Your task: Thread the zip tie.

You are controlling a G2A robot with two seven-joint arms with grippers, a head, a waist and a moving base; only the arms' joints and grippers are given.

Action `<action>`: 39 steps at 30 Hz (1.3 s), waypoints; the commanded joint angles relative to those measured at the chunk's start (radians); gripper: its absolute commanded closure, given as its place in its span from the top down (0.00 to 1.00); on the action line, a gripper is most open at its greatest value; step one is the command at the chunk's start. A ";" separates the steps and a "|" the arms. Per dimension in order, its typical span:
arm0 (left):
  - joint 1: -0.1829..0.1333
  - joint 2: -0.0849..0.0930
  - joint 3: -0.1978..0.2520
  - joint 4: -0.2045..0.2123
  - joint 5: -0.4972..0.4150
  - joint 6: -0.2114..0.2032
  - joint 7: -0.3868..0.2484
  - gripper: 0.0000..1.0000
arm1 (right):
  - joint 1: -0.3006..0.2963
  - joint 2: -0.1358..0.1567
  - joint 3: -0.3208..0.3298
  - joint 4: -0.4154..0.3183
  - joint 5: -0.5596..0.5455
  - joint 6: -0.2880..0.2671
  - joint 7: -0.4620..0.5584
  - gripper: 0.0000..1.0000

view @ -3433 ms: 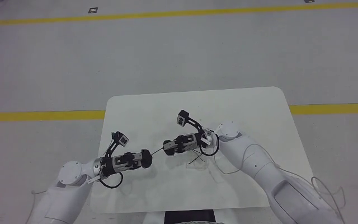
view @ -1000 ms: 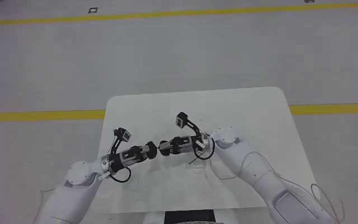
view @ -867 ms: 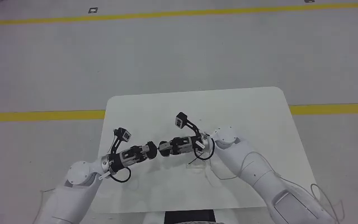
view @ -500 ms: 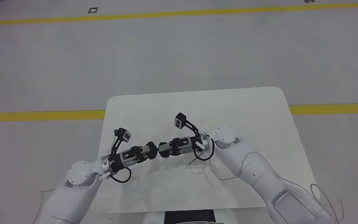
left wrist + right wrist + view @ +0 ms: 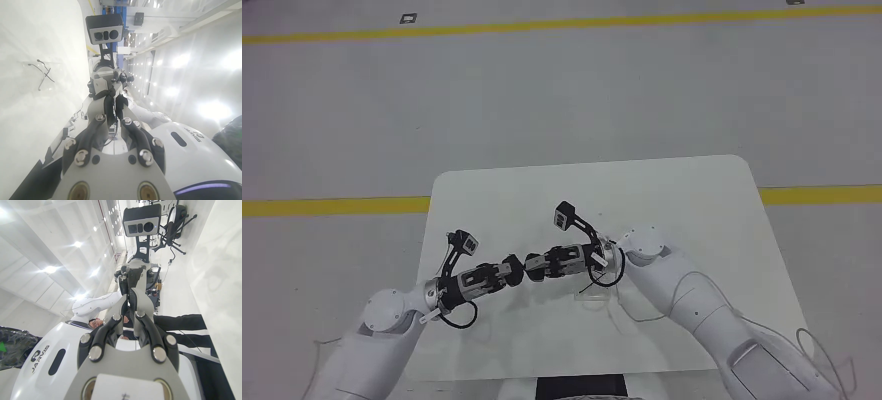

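Note:
Over the middle of the white table (image 5: 682,200) my two grippers meet tip to tip. The left gripper (image 5: 515,272) comes in from the left and the right gripper (image 5: 533,267) from the right, almost touching. In the left wrist view a thin black zip tie (image 5: 114,111) runs between the left gripper's (image 5: 114,98) nearly shut fingers, with the right gripper (image 5: 105,89) straight ahead. The right wrist view has the right gripper (image 5: 130,294) shut, its tips against the left gripper (image 5: 132,275). The joint between zip tie ends is hidden by the fingers.
Several spare black zip ties (image 5: 592,285) (image 5: 42,73) lie crossed in a shallow clear tray (image 5: 587,293) on the table, just below the right gripper. A person in dark clothes (image 5: 179,323) stands beyond the table edge.
Since 3.4 s ago the grippers have closed the gap, and the stretch of zip tie between them no longer shows. Over the last second the left gripper crept slightly towards the right one.

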 commanded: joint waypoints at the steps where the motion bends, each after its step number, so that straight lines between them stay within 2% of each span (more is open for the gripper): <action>1: 0.000 0.000 0.000 0.000 0.000 0.000 0.000 0.05 | 0.000 0.000 0.000 0.000 -0.001 0.001 0.001 0.00; 8: 0.000 0.001 -0.001 0.001 -0.001 0.000 0.001 0.00 | 0.002 -0.001 -0.001 -0.002 -0.006 0.004 0.003 0.00; 9: -0.001 0.001 -0.002 0.001 -0.002 0.000 0.001 0.00 | 0.003 -0.001 -0.001 -0.002 -0.007 0.005 0.004 0.05; 10: -0.001 0.001 -0.003 0.002 -0.001 0.000 0.001 0.00 | 0.004 -0.001 -0.001 -0.002 -0.008 0.006 0.004 0.35; 11: -0.002 0.002 -0.004 0.003 -0.001 0.000 0.000 0.00 | 0.003 -0.001 -0.001 -0.001 -0.008 0.007 0.001 1.00; 19: 0.003 0.004 -0.039 0.014 0.012 0.000 -0.014 0.00 | -0.002 0.007 0.025 0.002 -0.019 0.004 -0.023 1.00; 25: 0.024 0.004 -0.078 0.006 0.006 0.000 -0.049 0.00 | -0.004 0.028 0.070 -0.006 -0.084 -0.007 -0.069 1.00; 26: 0.026 0.003 -0.079 -0.007 0.007 0.000 -0.061 0.00 | -0.004 0.028 0.070 -0.006 -0.084 -0.007 -0.069 1.00; 36: 0.022 0.003 -0.080 -0.009 0.021 0.000 -0.045 0.00 | -0.004 0.028 0.070 -0.006 -0.084 -0.007 -0.069 1.00; 39: 0.026 0.008 -0.126 -0.001 0.038 0.000 -0.062 0.00 | -0.004 0.028 0.070 -0.006 -0.084 -0.007 -0.069 1.00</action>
